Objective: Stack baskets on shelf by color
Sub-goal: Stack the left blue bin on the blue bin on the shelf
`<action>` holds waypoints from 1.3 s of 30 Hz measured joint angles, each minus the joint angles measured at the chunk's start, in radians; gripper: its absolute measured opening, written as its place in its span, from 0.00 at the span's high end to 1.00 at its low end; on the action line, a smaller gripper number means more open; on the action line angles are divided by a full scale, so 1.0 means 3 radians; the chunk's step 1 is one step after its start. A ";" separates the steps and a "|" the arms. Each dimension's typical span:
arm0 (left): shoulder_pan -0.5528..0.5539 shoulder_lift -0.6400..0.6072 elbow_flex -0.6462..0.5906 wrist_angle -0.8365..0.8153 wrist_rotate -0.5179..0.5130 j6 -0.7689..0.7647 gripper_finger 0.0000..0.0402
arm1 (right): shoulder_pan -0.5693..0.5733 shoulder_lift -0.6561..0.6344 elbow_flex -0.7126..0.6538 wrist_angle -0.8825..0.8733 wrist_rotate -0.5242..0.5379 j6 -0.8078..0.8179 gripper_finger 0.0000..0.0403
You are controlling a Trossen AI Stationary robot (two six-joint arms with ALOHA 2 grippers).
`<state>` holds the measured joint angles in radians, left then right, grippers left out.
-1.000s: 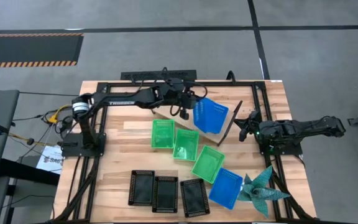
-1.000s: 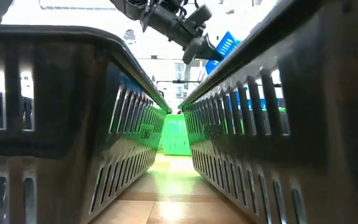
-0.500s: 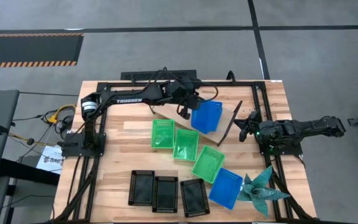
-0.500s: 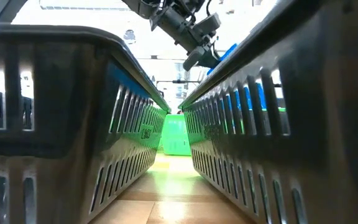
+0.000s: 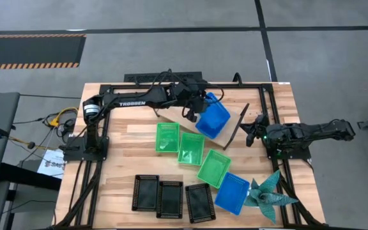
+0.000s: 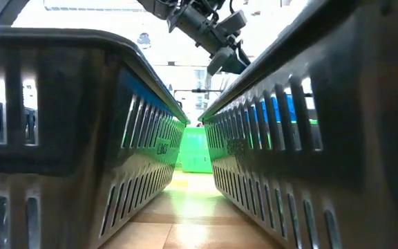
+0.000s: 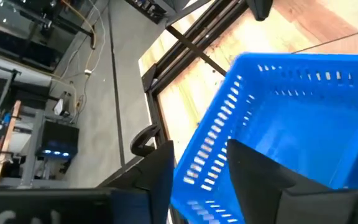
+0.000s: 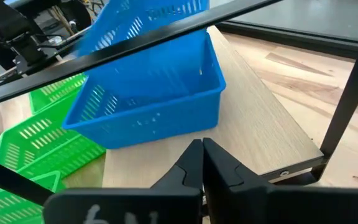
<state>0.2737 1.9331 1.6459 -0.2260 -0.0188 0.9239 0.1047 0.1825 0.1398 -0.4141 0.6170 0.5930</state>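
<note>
The high camera looked straight down on the whole slatted table (image 5: 126, 137), far enough off to take in floor on every side but the near one. The low camera sat at tabletop height, wedged between two black baskets (image 6: 61, 138) whose walls filled its sides — only a narrow corridor stayed open toward a green basket (image 6: 196, 149). The left wrist camera peered at close range onto a blue basket (image 7: 291, 118). The right wrist camera faced across the shelf (image 8: 253, 118) at that same basket — also shared with the high view.
</note>
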 joint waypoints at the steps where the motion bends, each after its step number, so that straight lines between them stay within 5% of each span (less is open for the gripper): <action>1: -0.0006 -0.0005 0.0008 -0.0003 -0.0040 -0.0043 0.63 | 0.0000 0.0000 0.0000 0.0000 0.0000 -0.0001 0.95; 8: -0.0137 -0.0017 0.0311 -0.0111 -0.0123 -0.0614 0.60 | 0.0000 0.0000 -0.0001 0.0000 0.0000 -0.0009 0.93; 15: -0.0321 -0.0014 0.0331 -0.0580 -0.0873 -0.0690 0.60 | 0.0000 -0.0001 -0.0001 0.0000 -0.0047 0.0002 0.93; 19: -0.0348 -0.0010 0.0329 -0.1006 -0.0664 -0.0833 0.60 | 0.0000 0.0000 -0.0001 0.0000 -0.0060 -0.0004 0.91; 24: -0.0491 -0.0009 0.0329 -0.1232 -0.0588 -0.0384 0.60 | 0.0000 0.0000 -0.0001 0.0000 -0.0060 -0.0084 0.89; 39: -0.0597 -0.0005 0.0328 -0.1102 -0.0456 0.0274 0.60 | 0.0000 0.0000 -0.0003 0.0000 -0.0063 -0.0088 0.87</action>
<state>0.0947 1.9316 1.7443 -0.5565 -0.1557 1.0061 0.1047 0.1825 0.1390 -0.4141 0.5981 0.5667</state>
